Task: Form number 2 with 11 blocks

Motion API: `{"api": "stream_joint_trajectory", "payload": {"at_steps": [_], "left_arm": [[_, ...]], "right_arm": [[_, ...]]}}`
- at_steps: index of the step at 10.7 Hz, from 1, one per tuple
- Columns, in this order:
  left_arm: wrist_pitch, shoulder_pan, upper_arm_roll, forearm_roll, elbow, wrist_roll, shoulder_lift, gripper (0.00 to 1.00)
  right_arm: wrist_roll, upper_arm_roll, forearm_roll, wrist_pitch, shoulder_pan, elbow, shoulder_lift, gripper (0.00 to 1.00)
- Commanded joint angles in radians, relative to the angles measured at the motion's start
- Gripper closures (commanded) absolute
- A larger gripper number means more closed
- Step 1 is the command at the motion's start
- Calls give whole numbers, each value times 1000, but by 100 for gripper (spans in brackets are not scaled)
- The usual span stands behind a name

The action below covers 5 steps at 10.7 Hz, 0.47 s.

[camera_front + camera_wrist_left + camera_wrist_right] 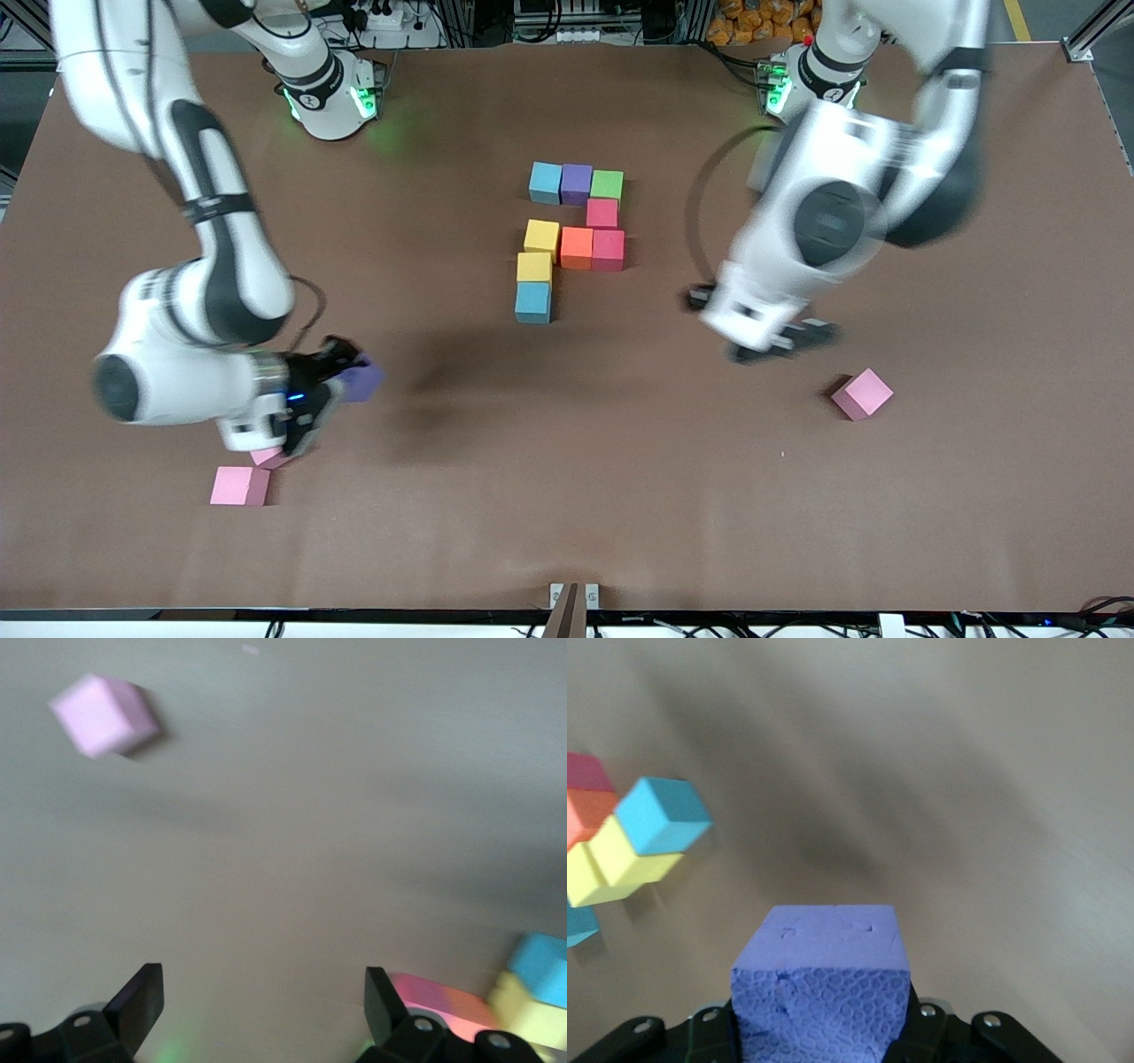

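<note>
A: Nine cubes sit in the partial number 2 [574,239] at mid-tabletop. Row nearest the bases: light blue [546,182], purple [576,183], green [607,185]. Under green, a crimson cube [601,213]; next row yellow [541,237], orange [577,247], crimson [608,249]. Then a second yellow [534,267] and a second light blue [533,302], nearest the front camera.

B: And the pincers relative to that?

A: Right pincer [341,379] is up in the air over bare tabletop toward the right arm's end, well apart from the digit. It is clenched on a purple block [822,979], which fills the gap between the fingers in the right wrist view; the digit's blue and yellow cubes show farther off there.

B: Left one?

A: Left pincer [780,341] hangs over bare tabletop toward the left arm's end, blurred. Fingers [142,997] spread wide, released, nothing between them. A loose pink cube [862,393] lies near it, nearer the front camera, not touched.

B: Other loose pieces?

A: Pink block [239,486] by the right arm, nearer the front camera than the pincer; another pinkish one [270,457] just beside it, partly hidden under the wrist.

B: Surface, room?

A: Brown matte tabletop [567,496]. Arm bases along the edge farthest from the front camera, green lights lit. Cables and metal framing past that edge.
</note>
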Motion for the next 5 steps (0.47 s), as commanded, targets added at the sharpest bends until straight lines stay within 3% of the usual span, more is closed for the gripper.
{"api": "stream_joint_trajectory", "payload": {"at_steps": [1, 3, 5], "left_arm": [[52, 106, -36, 107, -112, 166, -44, 0], [182, 199, -38, 109, -203, 394, -48, 0], [374, 246, -36, 110, -364, 558, -87, 0]], "right_arm": [[13, -11, -13, 38, 154, -6, -9, 76], [14, -14, -60, 144, 284, -14, -5, 76], [16, -14, -122, 216, 395, -34, -4, 76]]}}
